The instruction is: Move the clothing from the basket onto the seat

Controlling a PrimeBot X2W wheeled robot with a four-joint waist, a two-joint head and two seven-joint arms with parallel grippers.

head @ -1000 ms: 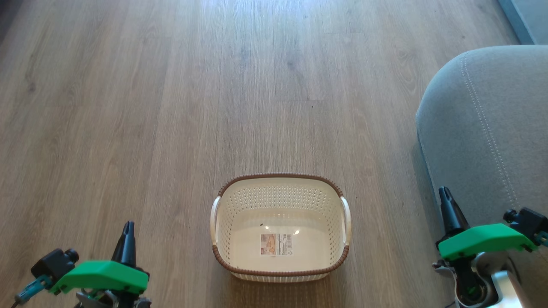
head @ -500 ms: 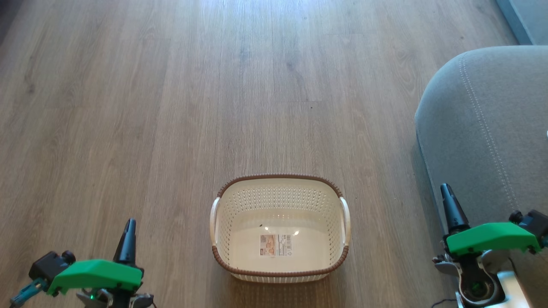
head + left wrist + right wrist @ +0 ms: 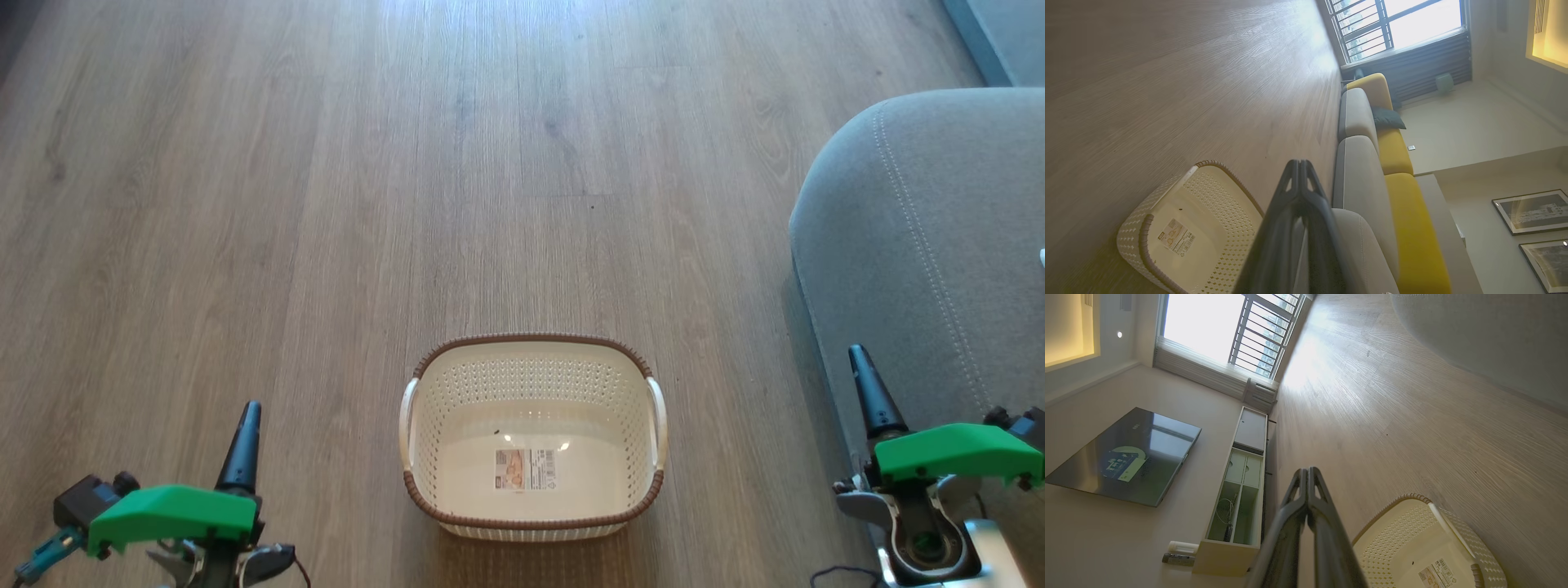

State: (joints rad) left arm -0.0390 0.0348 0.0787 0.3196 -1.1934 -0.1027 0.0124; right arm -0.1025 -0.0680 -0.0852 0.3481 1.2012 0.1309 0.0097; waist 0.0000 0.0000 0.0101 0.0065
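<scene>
The cream basket (image 3: 424,425) with a brown rim stands on the wooden floor at the bottom centre of the head view, and only a label sticker (image 3: 526,468) lies on its base. The red clothing is out of view. The grey seat (image 3: 931,237) fills the right side. My left gripper (image 3: 249,412) is at the lower left, shut and holding nothing, well left of the basket. My right gripper (image 3: 859,357) is at the lower right, shut and holding nothing, in front of the seat's edge. The basket also appears in the left wrist view (image 3: 1216,261) and the right wrist view (image 3: 1392,539).
A long sofa with grey and yellow cushions (image 3: 1396,151) runs toward a barred window (image 3: 1392,24). A wall television (image 3: 1122,457) and a low cabinet (image 3: 1241,490) stand across the room. Bare wooden floor (image 3: 326,204) spreads ahead and to the left.
Both grippers have drifted a little outward and higher in the head view. The basket and the seat stay where they were.
</scene>
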